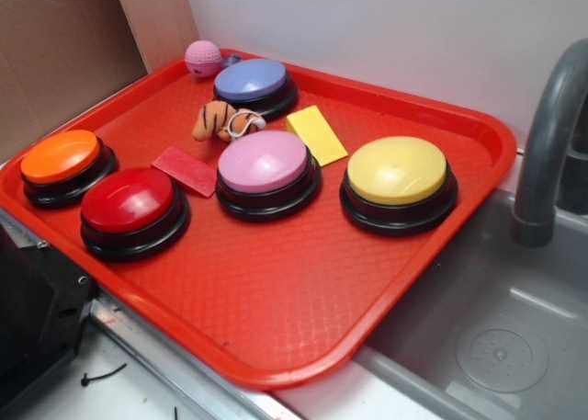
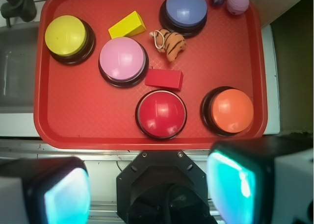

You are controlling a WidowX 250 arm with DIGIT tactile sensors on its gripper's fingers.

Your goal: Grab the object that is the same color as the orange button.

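Setting: a red plastic tray (image 1: 441, 255) sits beside a grey sink basin (image 1: 496, 346) with a grey faucet (image 1: 547, 144), a white wall behind and brown cardboard at the far left of the exterior view.
Left edge of tray (exterior view): the orange button (image 1: 61, 156), a domed orange cap on a black base, stands nearest the cardboard; in the wrist view it shows at (image 2: 232, 111).
Next right: a red button (image 1: 127, 200) just beside the orange one, the two bases close but apart.
Flat red block (image 1: 184, 170): lies on the tray floor between the red button and the pink button.
Back edge: a pink ball (image 1: 203, 58) rests near the tray's far corner, with a small dark purple thing (too small to identify) just beside it.
Orange striped plush toy (image 1: 216, 120): lies on its side on the tray floor between the purple button (image 1: 251, 79) and the pink button (image 1: 264, 161), its white cord loop (image 1: 244, 123) toward the pink button; in the wrist view it is at (image 2: 172, 44), untouched.
Yellow block (image 1: 315, 133): lies flat right of the toy.
Yellow button (image 1: 397, 170): the rightmost button, nearest the sink.
Fingers (image 2: 149, 189): seen only in the wrist view, the two pads (image 2: 66, 194) stand wide apart at the bottom of the frame, above the tray's near edge (well apart from the toy), with nothing between them.
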